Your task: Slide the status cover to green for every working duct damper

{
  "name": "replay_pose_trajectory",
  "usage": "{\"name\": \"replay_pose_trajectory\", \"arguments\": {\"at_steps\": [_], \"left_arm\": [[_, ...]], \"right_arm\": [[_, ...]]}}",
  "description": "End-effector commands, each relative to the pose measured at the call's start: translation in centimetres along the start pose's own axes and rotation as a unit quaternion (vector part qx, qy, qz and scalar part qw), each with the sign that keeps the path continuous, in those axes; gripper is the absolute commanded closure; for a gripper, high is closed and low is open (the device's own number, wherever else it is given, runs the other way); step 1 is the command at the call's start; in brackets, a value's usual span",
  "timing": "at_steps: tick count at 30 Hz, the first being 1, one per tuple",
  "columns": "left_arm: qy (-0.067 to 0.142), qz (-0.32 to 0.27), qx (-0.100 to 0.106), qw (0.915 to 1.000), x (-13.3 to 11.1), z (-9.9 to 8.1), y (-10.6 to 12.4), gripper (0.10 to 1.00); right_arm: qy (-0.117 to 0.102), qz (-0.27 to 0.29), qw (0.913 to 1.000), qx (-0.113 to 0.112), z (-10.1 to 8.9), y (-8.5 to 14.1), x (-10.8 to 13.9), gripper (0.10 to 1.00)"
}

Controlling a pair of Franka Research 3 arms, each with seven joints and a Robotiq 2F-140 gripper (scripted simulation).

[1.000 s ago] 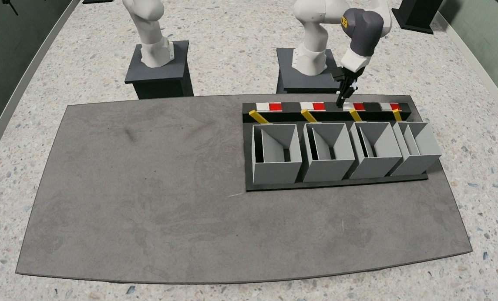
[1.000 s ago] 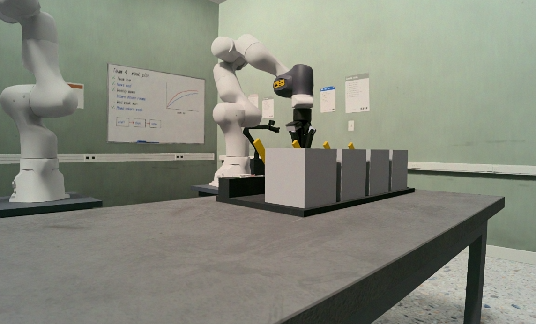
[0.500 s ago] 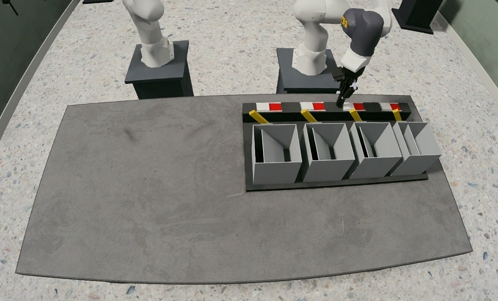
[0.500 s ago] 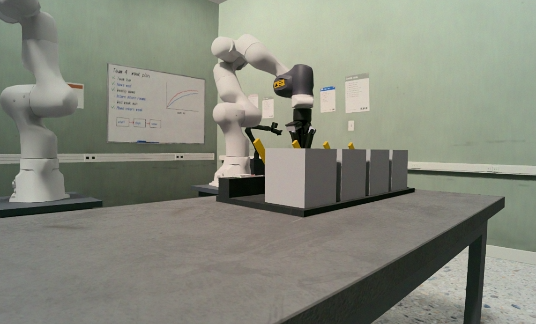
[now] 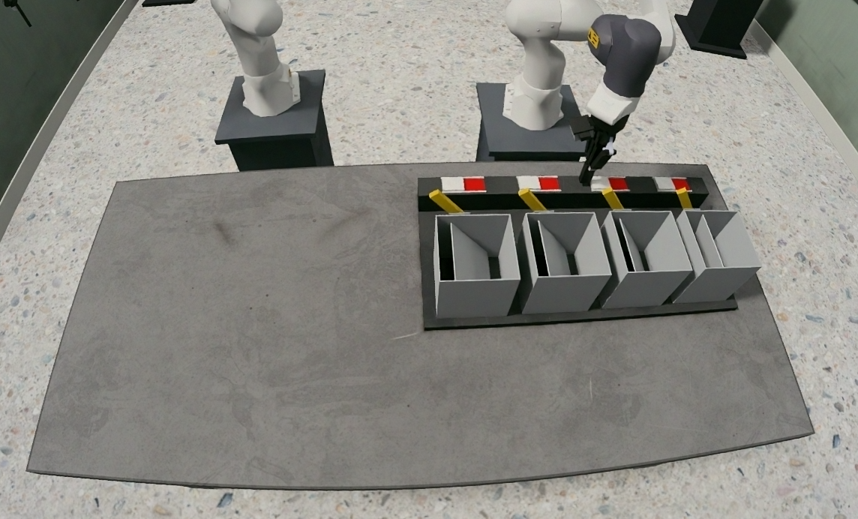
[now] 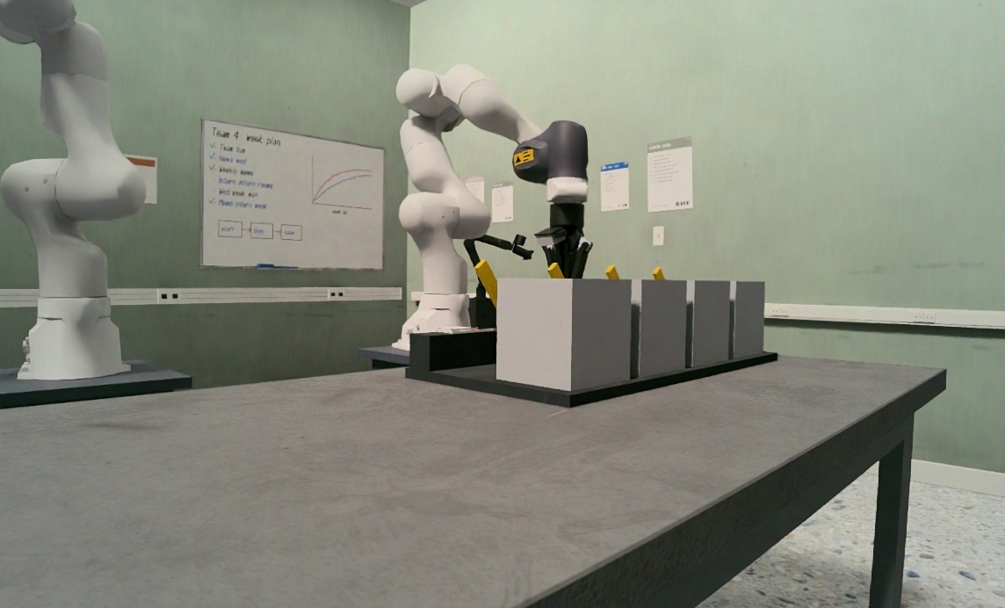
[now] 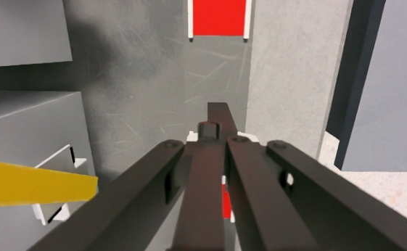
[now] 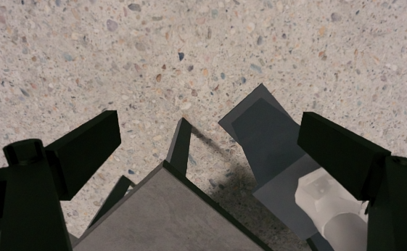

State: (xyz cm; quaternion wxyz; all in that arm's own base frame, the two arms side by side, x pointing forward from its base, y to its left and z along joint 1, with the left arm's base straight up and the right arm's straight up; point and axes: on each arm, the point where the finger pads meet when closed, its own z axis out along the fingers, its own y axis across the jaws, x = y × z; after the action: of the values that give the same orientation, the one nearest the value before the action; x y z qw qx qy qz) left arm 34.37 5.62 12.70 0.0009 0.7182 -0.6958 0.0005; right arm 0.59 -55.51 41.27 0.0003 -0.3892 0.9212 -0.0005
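Note:
Four grey dampers (image 5: 477,298) (image 5: 562,294) (image 5: 643,288) (image 5: 712,283) (image 6: 533,332) stand in a row, each behind its own slider. Their yellow levers (image 5: 446,201) (image 5: 532,199) (image 5: 613,199) (image 5: 683,198) lean left in the top view. All four sliders show red (image 5: 475,184) (image 5: 548,184) (image 5: 618,184) (image 5: 680,184), with white covers at the left. My left gripper (image 5: 586,181) (image 7: 216,117) is shut and empty, fingertips down by the left end of the third slider's cover (image 5: 603,183); contact is unclear. My right gripper (image 8: 210,127) is open and empty, away from the dampers.
The black slider rail (image 5: 501,186) and base (image 5: 470,323) sit at the right of the grey table (image 5: 226,361). The third damper's lever (image 7: 35,183) is close beside the left gripper. The right gripper hangs over the floor beyond a table corner (image 8: 165,174).

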Motion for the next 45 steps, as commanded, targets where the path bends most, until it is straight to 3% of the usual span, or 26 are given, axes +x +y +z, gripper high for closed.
{"name": "replay_pose_trajectory", "arguments": {"at_steps": [1,45], "left_arm": [[-0.001,0.003,0.0,1.0,-0.1,0.1,0.0,0.999],[-0.001,0.003,0.0,1.0,-0.1,1.2,0.0,0.999]], "right_arm": [[0.0,0.002,1.0,-0.001,0.0,0.1,0.0,0.098],[0.0,0.002,1.0,-0.001,0.0,0.1,0.0,0.098]]}}
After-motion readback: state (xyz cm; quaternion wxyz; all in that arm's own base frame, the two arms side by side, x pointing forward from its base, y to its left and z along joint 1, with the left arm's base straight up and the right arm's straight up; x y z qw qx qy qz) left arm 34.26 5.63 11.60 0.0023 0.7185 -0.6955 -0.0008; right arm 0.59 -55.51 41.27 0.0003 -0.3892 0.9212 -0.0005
